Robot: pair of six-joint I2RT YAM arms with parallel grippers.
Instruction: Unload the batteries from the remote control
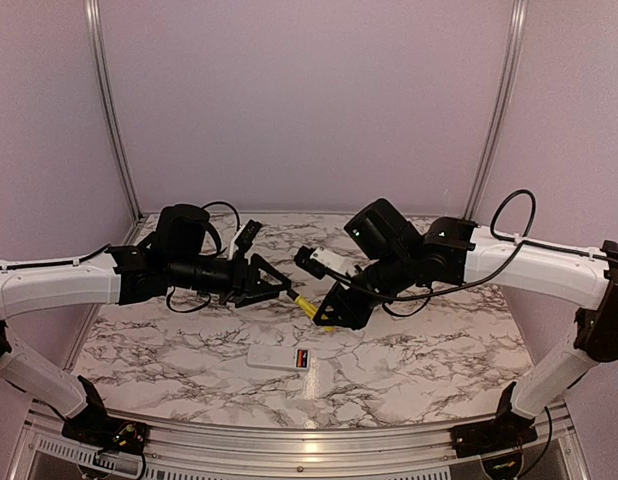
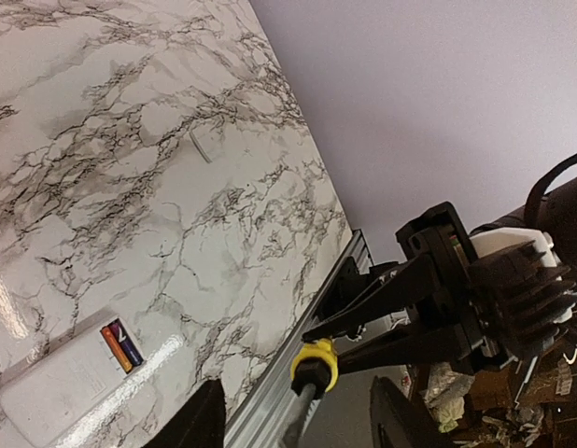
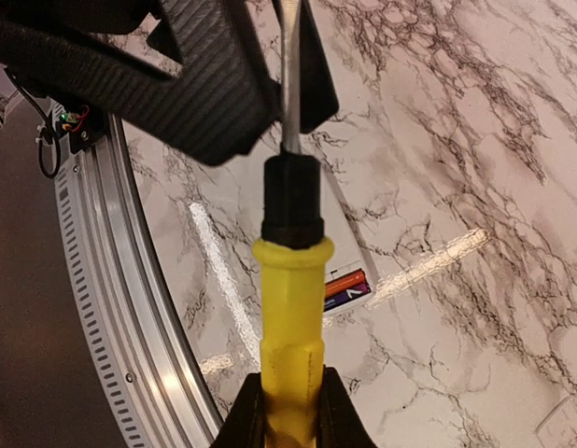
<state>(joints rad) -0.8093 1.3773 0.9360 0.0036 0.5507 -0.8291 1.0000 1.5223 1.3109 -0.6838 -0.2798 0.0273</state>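
yellow-handled screwdriver (image 3: 290, 317), white marble table (image 1: 189, 350)

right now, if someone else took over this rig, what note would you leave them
Left fingers: open, one on each side of the screwdriver's metal shaft, not clamped on it.
Right fingers: shut on the screwdriver's yellow handle, holding it above the table.
Remote: flat on the table near the front edge, nothing gripping it, battery bay uncovered.
Batteries: in the bay.
Done: bay exposed, tool in hand.
Left: get the batteries out of the remote.
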